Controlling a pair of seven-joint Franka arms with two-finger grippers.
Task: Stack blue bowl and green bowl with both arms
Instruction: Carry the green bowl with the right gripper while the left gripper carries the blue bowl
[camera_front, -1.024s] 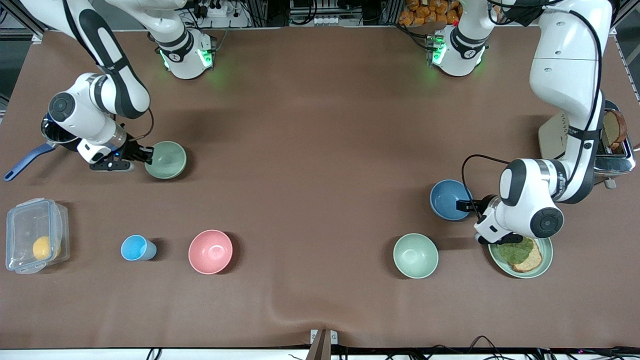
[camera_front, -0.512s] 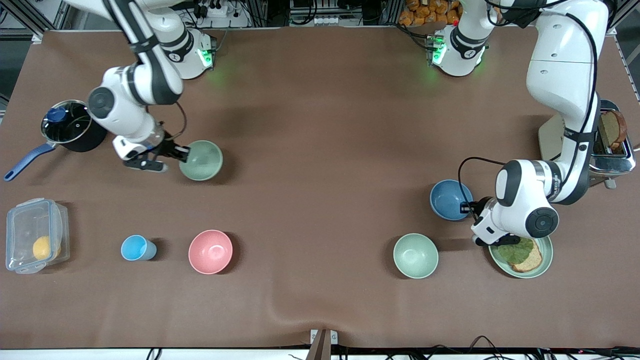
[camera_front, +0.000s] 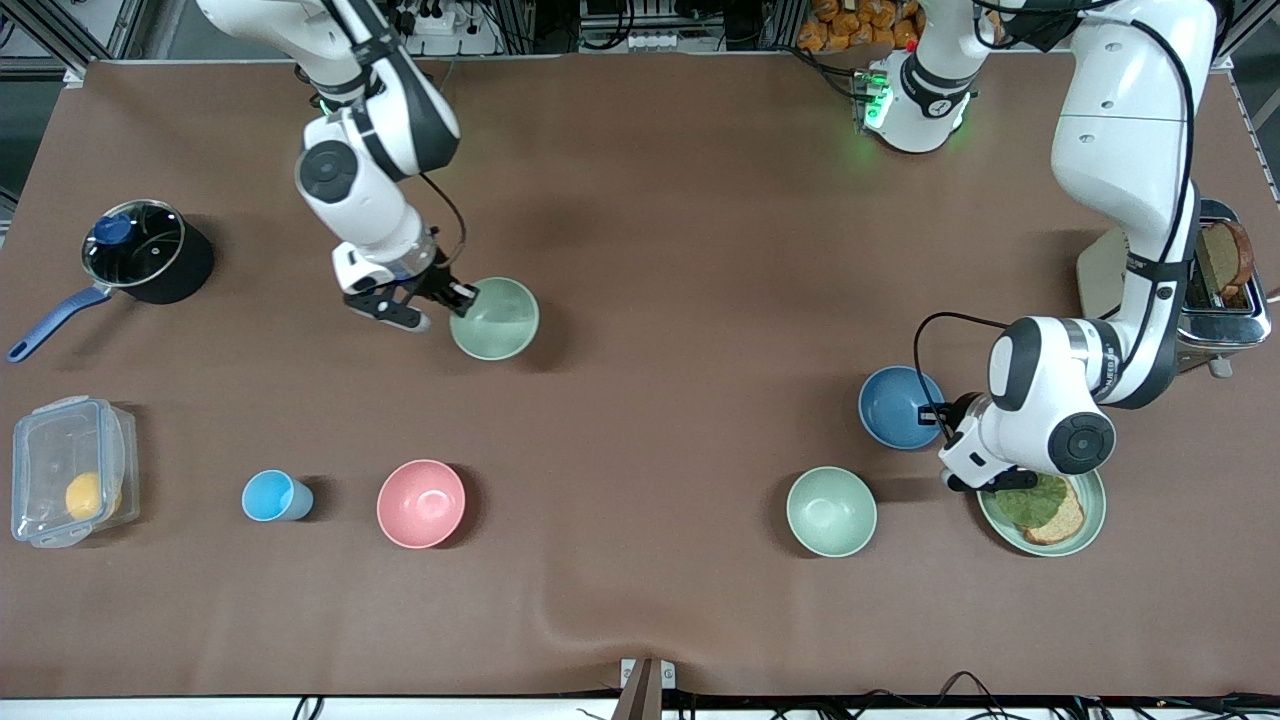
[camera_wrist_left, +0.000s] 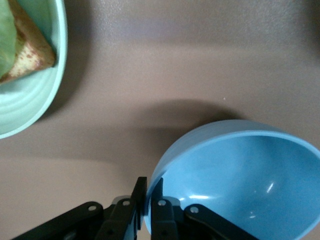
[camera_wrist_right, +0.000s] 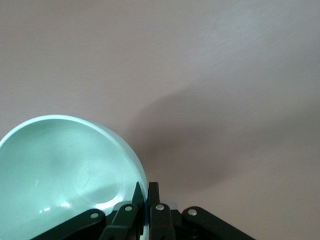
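Observation:
My right gripper (camera_front: 462, 296) is shut on the rim of a pale green bowl (camera_front: 496, 319) and carries it above the table's middle part; the bowl (camera_wrist_right: 65, 175) and gripper (camera_wrist_right: 146, 192) also show in the right wrist view. My left gripper (camera_front: 935, 412) is shut on the rim of the blue bowl (camera_front: 897, 405), which is low over the table beside the bread plate; the left wrist view shows the gripper (camera_wrist_left: 148, 189) pinching the bowl's (camera_wrist_left: 240, 185) rim. A second pale green bowl (camera_front: 831, 511) sits on the table nearer the front camera than the blue bowl.
A green plate with bread and lettuce (camera_front: 1085, 527) lies under the left wrist. A toaster (camera_front: 1232, 285) stands at the left arm's end. A pink bowl (camera_front: 421, 503), light-blue cup (camera_front: 272, 495), plastic box with an orange (camera_front: 68, 470) and lidded pot (camera_front: 140, 252) are at the right arm's end.
My right arm has carried its green bowl from beside the pot toward the table's middle. My left gripper holds the blue bowl, which has barely shifted.

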